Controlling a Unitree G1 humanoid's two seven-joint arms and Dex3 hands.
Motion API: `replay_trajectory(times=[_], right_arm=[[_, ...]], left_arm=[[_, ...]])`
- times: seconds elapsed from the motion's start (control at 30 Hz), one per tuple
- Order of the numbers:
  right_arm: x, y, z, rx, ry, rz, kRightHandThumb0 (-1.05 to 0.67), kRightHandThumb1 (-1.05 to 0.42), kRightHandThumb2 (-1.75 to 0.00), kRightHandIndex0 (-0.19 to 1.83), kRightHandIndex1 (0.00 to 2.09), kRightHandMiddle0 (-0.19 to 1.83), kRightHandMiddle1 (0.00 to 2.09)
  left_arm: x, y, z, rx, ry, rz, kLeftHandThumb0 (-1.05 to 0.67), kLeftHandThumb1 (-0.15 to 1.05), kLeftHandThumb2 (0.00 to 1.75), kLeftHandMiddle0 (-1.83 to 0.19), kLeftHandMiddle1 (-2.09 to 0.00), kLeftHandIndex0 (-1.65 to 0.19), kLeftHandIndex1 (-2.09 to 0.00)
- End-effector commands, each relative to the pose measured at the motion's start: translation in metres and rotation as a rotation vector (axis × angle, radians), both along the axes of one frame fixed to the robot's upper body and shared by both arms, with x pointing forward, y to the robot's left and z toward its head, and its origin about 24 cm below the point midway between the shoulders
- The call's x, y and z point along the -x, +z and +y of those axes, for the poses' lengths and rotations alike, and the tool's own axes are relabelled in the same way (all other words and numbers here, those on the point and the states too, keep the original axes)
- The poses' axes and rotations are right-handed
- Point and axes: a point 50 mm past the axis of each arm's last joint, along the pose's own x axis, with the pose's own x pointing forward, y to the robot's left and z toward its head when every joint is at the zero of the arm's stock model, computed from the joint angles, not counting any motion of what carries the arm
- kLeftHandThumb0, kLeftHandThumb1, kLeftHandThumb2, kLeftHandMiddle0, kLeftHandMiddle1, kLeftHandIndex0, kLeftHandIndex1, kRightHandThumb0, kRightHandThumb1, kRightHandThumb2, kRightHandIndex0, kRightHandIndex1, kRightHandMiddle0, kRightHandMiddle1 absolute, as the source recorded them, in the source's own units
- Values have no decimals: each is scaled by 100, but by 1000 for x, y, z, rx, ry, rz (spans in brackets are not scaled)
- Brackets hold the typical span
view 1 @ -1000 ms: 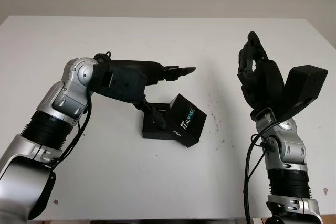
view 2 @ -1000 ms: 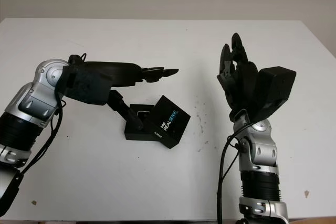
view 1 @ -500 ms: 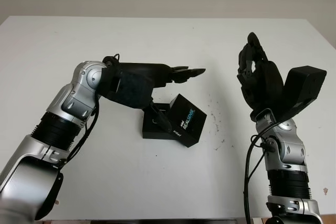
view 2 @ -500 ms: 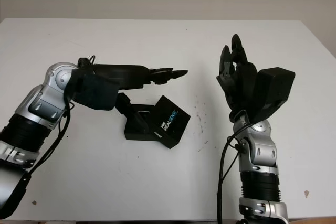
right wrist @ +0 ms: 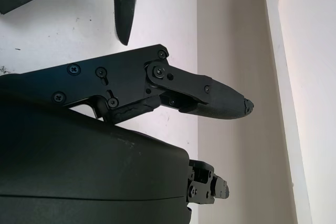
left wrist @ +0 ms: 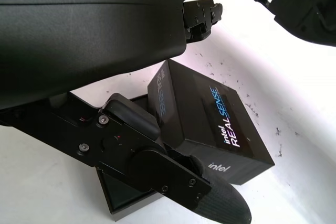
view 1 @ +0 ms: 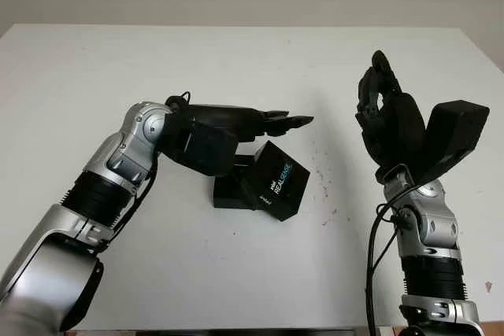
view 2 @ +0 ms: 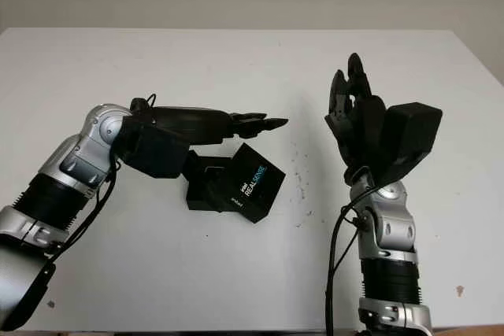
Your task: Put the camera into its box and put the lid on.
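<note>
Partly, left robot hand hides box.

left robot hand open, right robot hand raised, open

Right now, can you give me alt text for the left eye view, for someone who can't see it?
The robot's open left hand reaches over a black cardboard RealSense lid leaning tilted against its flat black box base on a white table. The right hand is raised upright at the right, open.
</note>
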Motion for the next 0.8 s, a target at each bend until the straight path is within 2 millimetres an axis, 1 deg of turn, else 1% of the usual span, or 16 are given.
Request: replay_trajectory(times=[0.0, 0.07, 0.13, 0.27, 0.43, 0.63, 0.7, 0.77], right_arm=[[2, 4, 0, 1, 0, -17, -58, -105, -64, -12, 5, -10, 5], [2, 3, 0, 0, 3, -17, -58, -105, -65, -12, 5, -10, 5], [2, 3, -1, -1, 4, -18, -58, -105, -65, -12, 4, -11, 5], [2, 3, -1, -6, -2, -15, -58, -105, -65, -12, 5, -10, 6], [3, 3, -1, -11, -9, -12, -57, -105, -64, -11, 5, -8, 6], [4, 2, -1, -10, -12, -9, -57, -105, -64, -11, 5, -8, 6], [4, 2, -1, -19, -17, -6, -57, -105, -63, -11, 6, -8, 6], [4, 2, -1, -21, -17, -7, -58, -105, -62, -11, 6, -8, 6]], left_arm=[[2, -5, -3, -9, -12, 11, -87, 83, 5, 19, -53, 15, -4], [3, -6, -4, -10, -15, 12, -85, 83, 5, 19, -38, 14, -5], [3, -6, -5, -12, -19, 12, -83, 82, 5, 18, -29, 13, -6], [5, -9, -7, 0, -19, 32, -78, 80, 5, 14, -24, 11, -6], [6, -13, -9, 30, -16, 51, -71, 78, 5, 8, -27, 7, -9], [9, -15, -11, 29, -22, 22, -69, 79, 5, 7, -33, 3, -13], [10, -16, -12, 19, -27, 3, -69, 79, 5, 11, -42, 5, -17], [10, -16, -12, 16, -29, -8, -66, 80, 6, 13, -46, 5, -19]])
